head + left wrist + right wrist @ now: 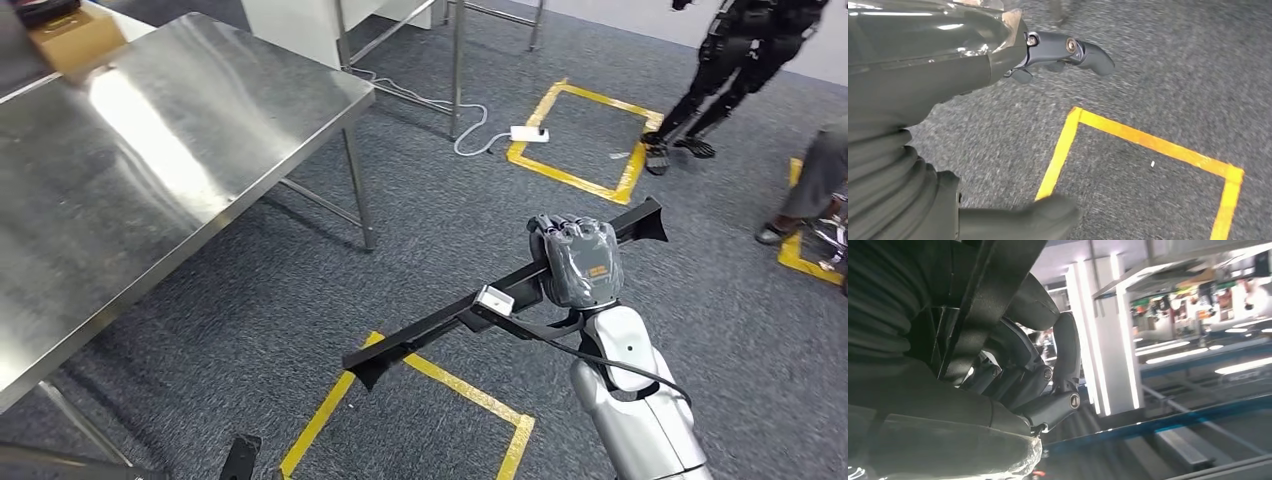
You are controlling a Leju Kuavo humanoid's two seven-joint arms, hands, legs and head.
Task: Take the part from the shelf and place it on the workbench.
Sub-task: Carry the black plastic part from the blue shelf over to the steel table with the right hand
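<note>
While the right hand (578, 262) grips the long black part (440, 320) near its far end, fingers (1066, 352) clamped round it, the bar hangs level over grey carpet (420, 210), well right of the steel table (150, 170). Left hand (948, 65) over a yellow floor square (1148, 145); fingers apart, holding nothing.

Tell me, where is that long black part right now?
In the head view, the black part is gripped in the right hand, over the carpet and yellow floor tape, right of the steel workbench.
</note>
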